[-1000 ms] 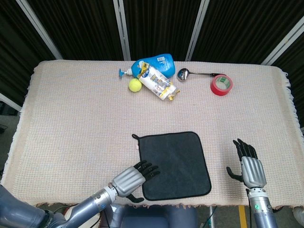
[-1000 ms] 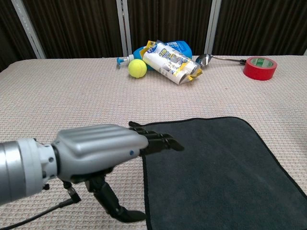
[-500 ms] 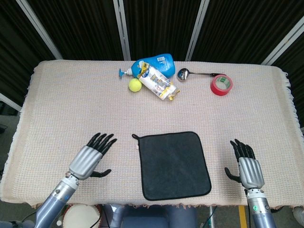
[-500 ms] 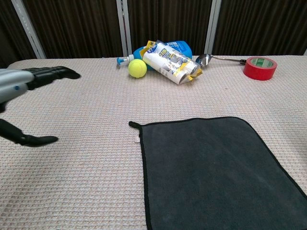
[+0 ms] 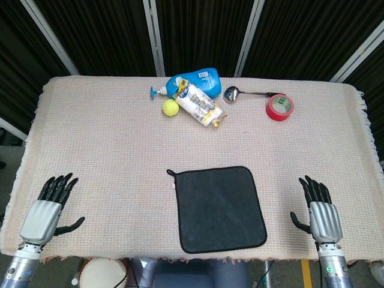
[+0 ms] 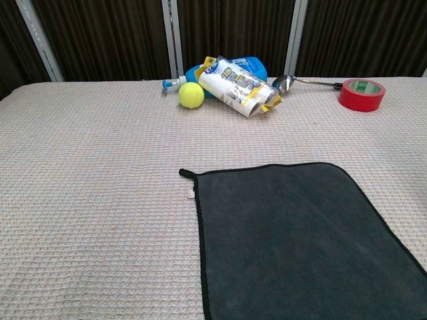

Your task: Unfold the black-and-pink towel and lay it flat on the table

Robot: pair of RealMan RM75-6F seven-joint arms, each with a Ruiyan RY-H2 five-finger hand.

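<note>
Both hands same build. Left hand (image 5: 43,213): brushed silver-grey metal back plate, glossy black segmented fingers (image 5: 57,185) and black thumb. Right hand (image 5: 322,217): identical silver shell, black fingers (image 5: 313,189), black thumb. Wrists grey, cylindrical; right one has a small green dot, left one a faint blue dot. Neither hand shows in chest view.

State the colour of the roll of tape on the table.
The roll of tape is red, clearest in the chest view.

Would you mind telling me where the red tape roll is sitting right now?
In the head view the red tape roll lies at the far right of the table, just right of the metal ladle; the chest view shows it at top right.
</note>
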